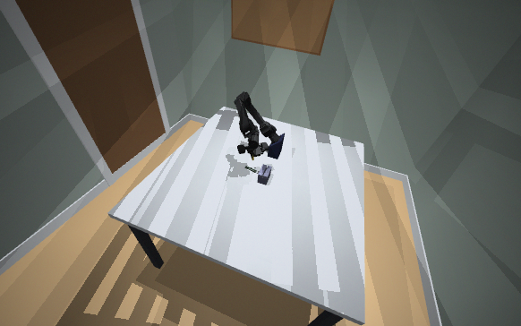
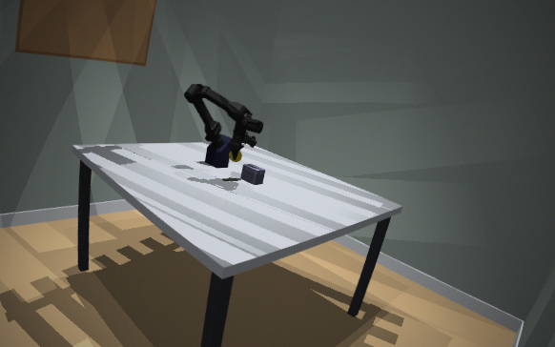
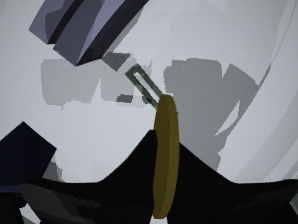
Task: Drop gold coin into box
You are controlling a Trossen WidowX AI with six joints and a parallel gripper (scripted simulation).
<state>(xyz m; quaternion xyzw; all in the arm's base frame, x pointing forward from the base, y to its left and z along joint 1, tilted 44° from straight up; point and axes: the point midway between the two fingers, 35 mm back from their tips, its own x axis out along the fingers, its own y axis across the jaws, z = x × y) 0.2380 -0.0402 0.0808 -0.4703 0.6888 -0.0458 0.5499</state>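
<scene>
One coin (image 3: pixel 165 156) in gripper (image 3: pixel 160 183), one box (image 3: pixel 93 10), one holder (image 3: pixel 143 86).

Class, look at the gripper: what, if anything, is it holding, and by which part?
The gripper holds the gold coin, edge-on, pinched across its flat faces at the upper half, lifted out of the green holder.

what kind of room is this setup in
Probably a plain indoor test room, sparsely furnished. A white-and-grey striped table on dark legs stands on a tan wood floor between grey-green walls, with a tall brown door. The black arm's gripper holds a thin gold coin.
</scene>
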